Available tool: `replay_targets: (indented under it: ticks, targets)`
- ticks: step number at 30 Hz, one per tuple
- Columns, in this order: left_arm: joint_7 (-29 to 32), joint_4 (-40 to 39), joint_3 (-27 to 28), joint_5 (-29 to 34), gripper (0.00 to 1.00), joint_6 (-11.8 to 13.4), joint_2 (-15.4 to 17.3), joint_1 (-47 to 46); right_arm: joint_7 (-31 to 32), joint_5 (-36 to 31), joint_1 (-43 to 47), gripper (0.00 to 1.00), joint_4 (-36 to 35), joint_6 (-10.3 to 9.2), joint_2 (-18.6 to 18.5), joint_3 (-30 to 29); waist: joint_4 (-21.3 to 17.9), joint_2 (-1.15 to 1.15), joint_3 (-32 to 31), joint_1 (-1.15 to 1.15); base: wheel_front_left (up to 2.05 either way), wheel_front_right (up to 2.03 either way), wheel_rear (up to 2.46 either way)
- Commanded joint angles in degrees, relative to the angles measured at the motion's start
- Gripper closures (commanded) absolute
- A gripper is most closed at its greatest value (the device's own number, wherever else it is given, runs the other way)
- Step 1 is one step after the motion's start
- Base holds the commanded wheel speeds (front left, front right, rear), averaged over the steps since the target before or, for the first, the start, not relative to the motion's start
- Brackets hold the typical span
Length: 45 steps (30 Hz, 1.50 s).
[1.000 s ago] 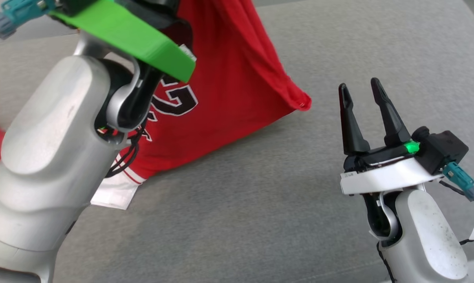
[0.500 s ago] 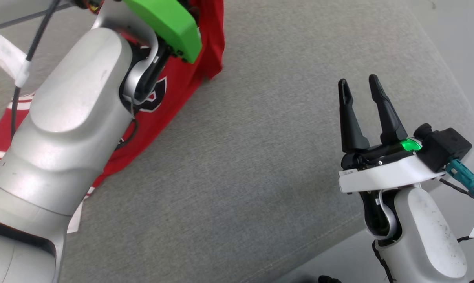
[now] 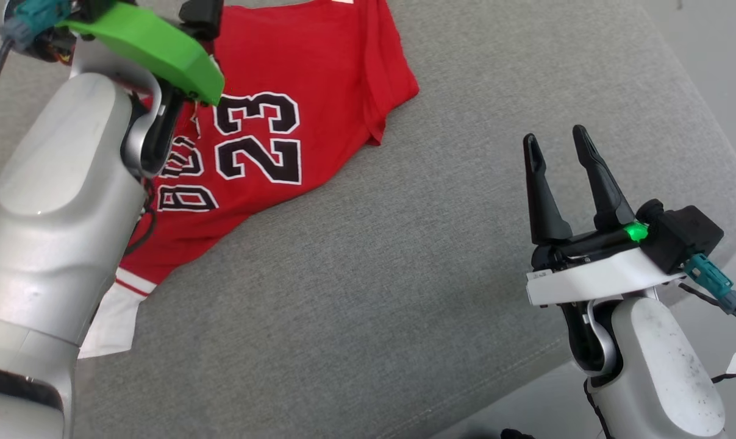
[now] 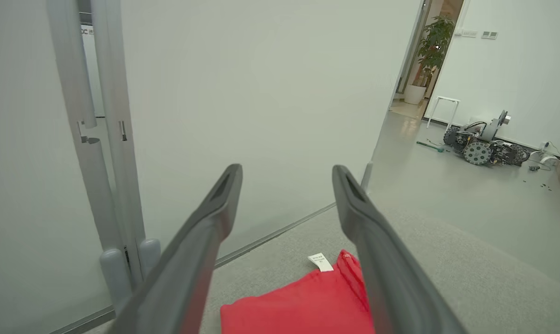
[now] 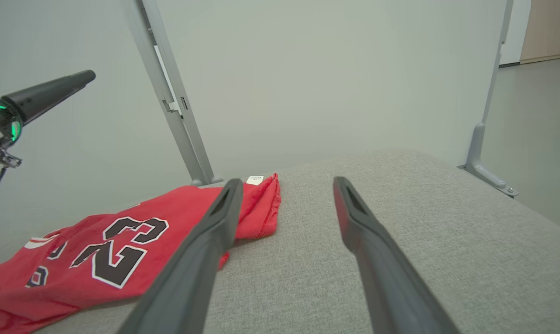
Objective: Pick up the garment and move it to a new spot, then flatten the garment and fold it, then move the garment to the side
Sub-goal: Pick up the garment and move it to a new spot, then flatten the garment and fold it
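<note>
The garment is a red jersey with a black "23". It lies rumpled on the grey cushion, number side up, with a white hem at the lower left. My left gripper is open and empty, raised above the garment's red edge and its white tag. In the head view my left forearm and green wrist mount cover the garment's left part. My right gripper stands open and empty over bare cushion, right of the garment. The right wrist view also shows one left finger.
The cushion's rounded edge runs down the right side, with floor beyond it. A pale partition wall with metal posts stands behind the cushion. A wheeled machine sits on the floor far off.
My left gripper opened and let go of the garment, which had hung from it. The garment now lies rumpled. The head camera shifted. My right gripper stayed open but moved.
</note>
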Motion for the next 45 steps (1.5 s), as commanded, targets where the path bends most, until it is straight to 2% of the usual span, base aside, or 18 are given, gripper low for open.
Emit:
replay_targets:
  ticks: [1,6,9,12,15,21,29,36,40,45]
  targets:
    - [-0.47,-1.15,1.23,-0.10,0.00,0.10,1.12,2.83,-0.02,-0.94,0.46,0.00,0.19,0.00,-0.11,-0.54,7.25,0.00,-4.14,0.00,0.00,0.00,0.00]
    - [-0.37,-12.67,10.04,3.29,0.00,1.55,2.94,15.26,-0.02,-3.67,1.40,0.00,0.94,0.00,-0.15,-1.69,13.76,0.00,-6.88,0.00,0.00,0.00,0.00]
    - [-0.40,-19.21,14.47,6.21,0.00,1.91,2.34,23.68,-0.02,-5.38,2.12,0.00,1.53,0.00,-0.19,-2.46,17.10,0.00,-8.36,0.00,0.00,0.00,0.00]
    - [-0.39,-24.92,18.71,9.47,0.00,1.94,0.82,32.63,-0.02,-6.49,3.02,0.00,1.90,0.00,-0.15,-3.39,19.89,0.00,-9.75,0.00,0.00,0.00,0.00]
    - [-0.40,-29.17,21.58,12.90,0.00,0.95,-1.46,40.27,-0.02,-7.42,4.13,0.00,2.04,0.00,-0.15,-4.36,22.12,0.00,-11.04,0.00,0.00,0.00,0.00]
    - [-0.41,-32.75,25.09,18.09,0.00,-1.27,-6.70,50.70,-0.02,-7.86,6.73,0.00,1.77,0.00,-0.15,-5.69,24.40,0.00,-12.96,0.00,0.00,0.00,0.00]
    - [-0.41,-34.58,29.37,23.67,0.00,-2.82,-11.70,56.94,-0.02,-6.98,8.69,0.00,2.10,0.00,-0.13,-6.13,24.24,0.00,-13.69,0.00,0.00,0.00,0.00]
    - [-0.41,-34.21,29.14,24.95,0.00,-3.32,-13.20,56.82,-0.02,-7.09,8.39,0.00,3.79,0.00,-0.19,-7.73,24.42,0.00,-12.67,0.00,0.00,0.00,0.00]
    - [-0.41,-34.02,28.00,24.85,0.00,-3.38,-13.41,55.16,-0.03,-8.57,6.72,0.00,8.22,0.00,-0.11,-11.45,25.47,0.00,-11.22,0.00,0.00,0.00,0.00]
    - [-0.41,-33.82,26.70,23.94,0.00,-3.39,-13.54,53.50,-0.03,-11.54,2.67,0.00,17.71,0.00,-0.13,-15.50,27.57,0.00,-8.23,0.00,0.00,0.00,0.00]
